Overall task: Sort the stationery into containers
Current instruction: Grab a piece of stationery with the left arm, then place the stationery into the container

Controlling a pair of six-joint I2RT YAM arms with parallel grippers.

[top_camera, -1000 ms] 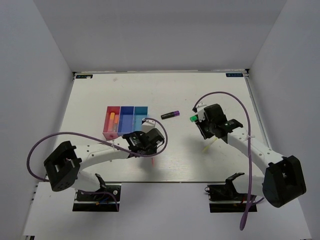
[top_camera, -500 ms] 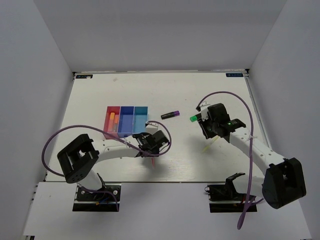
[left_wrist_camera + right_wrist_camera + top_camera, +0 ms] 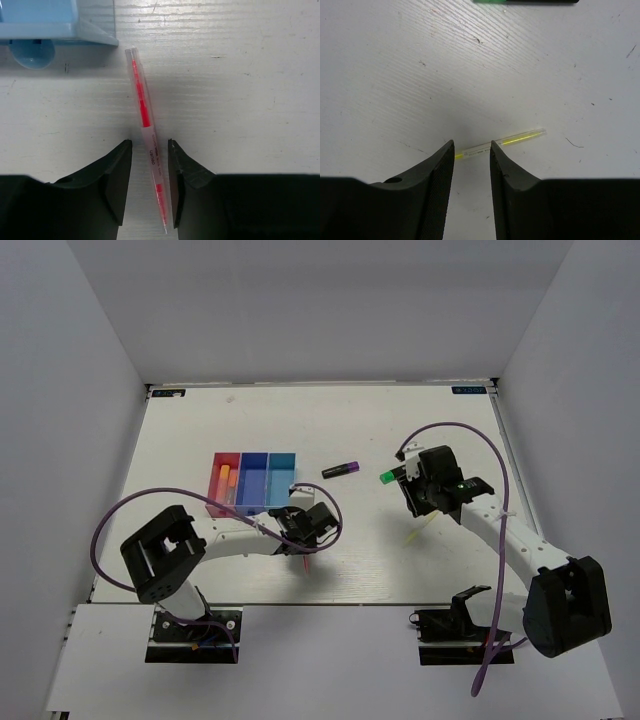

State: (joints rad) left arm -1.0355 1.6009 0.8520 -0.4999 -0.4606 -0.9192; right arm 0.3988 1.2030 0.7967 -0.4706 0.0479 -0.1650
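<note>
The left fingers (image 3: 124, 157) stand a narrow gap apart on the table (image 3: 240, 100). They straddle a pink-red pen (image 3: 144, 125) without clamping it. The pen lies just beside the light blue bin (image 3: 50, 20), the end one of three joined bins (image 3: 254, 483). The right fingers (image 3: 446, 157) are likewise slightly parted and grip nothing, with a pale yellow pen (image 3: 512, 139) on the table well below their tips. A green-ended highlighter (image 3: 386, 477) lies near them, and a purple-ended highlighter (image 3: 341, 470) lies between it and the bins.
</note>
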